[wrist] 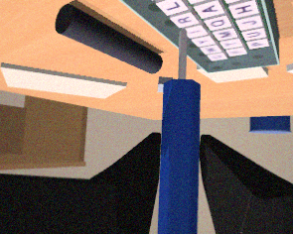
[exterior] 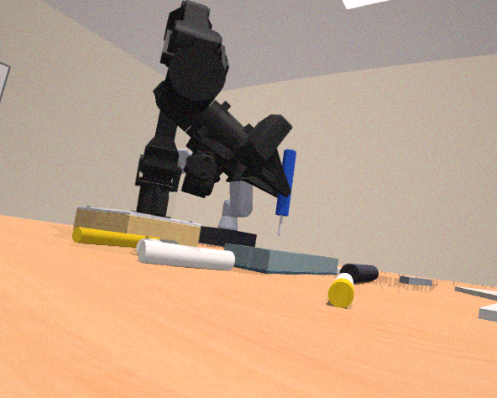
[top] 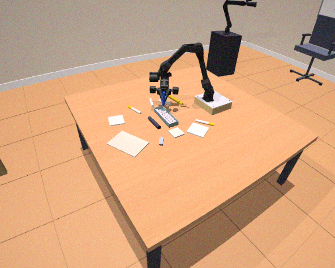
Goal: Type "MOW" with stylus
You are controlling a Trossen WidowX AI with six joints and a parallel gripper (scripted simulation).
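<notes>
a black robot arm (top: 201, 57) (exterior: 197, 64) reaches over the far part of the table (top: 190, 173) (exterior: 197, 333) (wrist: 30, 52), and its hand (top: 163, 99) (exterior: 285, 193) (wrist: 180, 142) is closed on the blue barrel of the stylus (top: 163, 97) (exterior: 288, 171) (wrist: 180, 154), one finger on each side. the stylus stands nearly upright, grey tip down; the exterior view shows the tip apart from the keyboard (top: 165, 116) (exterior: 300, 262) (wrist: 222, 27), above its end nearer the far edge.

the keyboard lies nearer the far left corner of the table than the near corner, as the top view has it. in the exterior view its raised wall hides every key; in the wrist view it is cut off at the top, the farther letters are blurred, and the tip covers part of the rows, so i can't tell which key lies under it.

a black cylinder (top: 154, 122) (exterior: 360, 273) (wrist: 108, 39) lies beside the keyboard, on the side toward the left edge. a yellow-capped white marker (top: 134, 109) (exterior: 341, 290) sits nearer the far left corner. toward the far edge, a yellow marker (top: 175, 100) (exterior: 107, 237) is partly hidden by the hand in the top view, and in the exterior view a white cylinder (top: 151, 102) (exterior: 184, 254) covers one end of it.
</notes>
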